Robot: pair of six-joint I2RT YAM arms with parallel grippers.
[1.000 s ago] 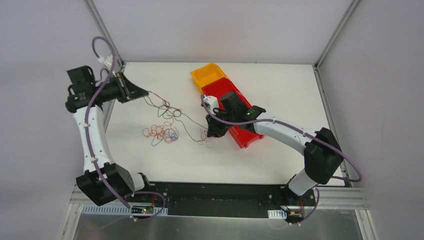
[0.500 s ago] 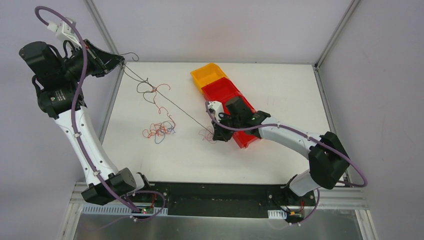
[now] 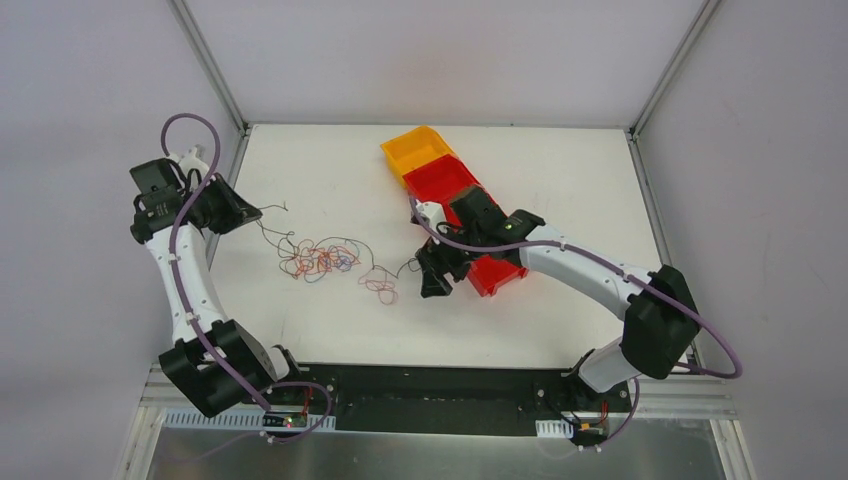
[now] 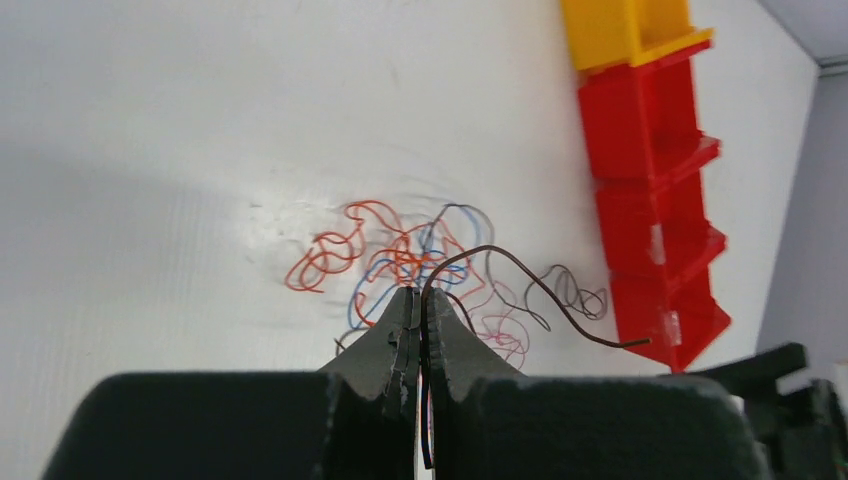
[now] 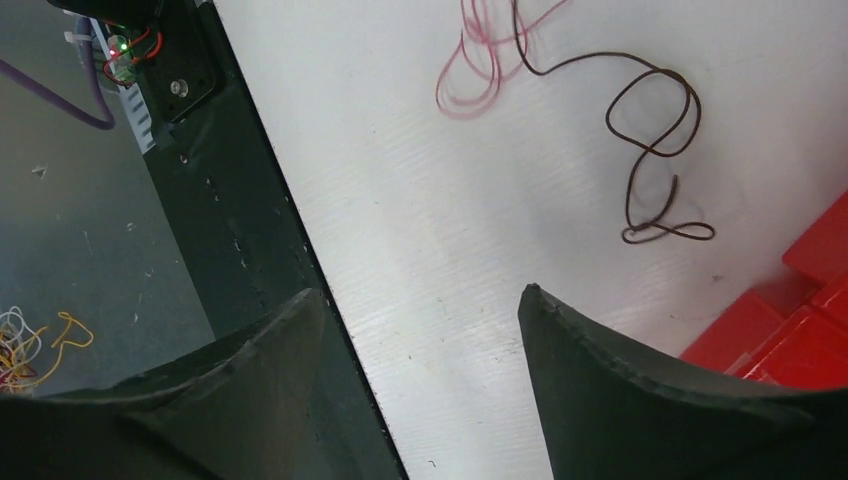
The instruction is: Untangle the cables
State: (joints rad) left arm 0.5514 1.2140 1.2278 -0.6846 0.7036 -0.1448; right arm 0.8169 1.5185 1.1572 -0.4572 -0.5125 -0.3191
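Table point(image 3: 560, 200): white board, matt, faintly ribbed. Red bin point(image 4: 650, 150) and yellow bin point(image 3: 418, 150) — glossy moulded plastic. Cables point(image 3: 320, 260): thin, smooth coloured insulation. Right gripper point(image 5: 420, 292) — fingers point(image 5: 620, 390) matt black plastic, slightly grainy.

Yellow bin point(image 3: 417, 148) touching red bins point(image 3: 437, 180), one row, on white table point(image 3: 570, 180).

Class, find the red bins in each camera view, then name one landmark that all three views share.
Top external: the red bins sit at centre, beside the yellow bin, partly under the right arm.
Left wrist: the red bins run down the right edge, below the yellow bin.
Right wrist: the red bins fill the lower right corner.
Shared landmark: the white table.
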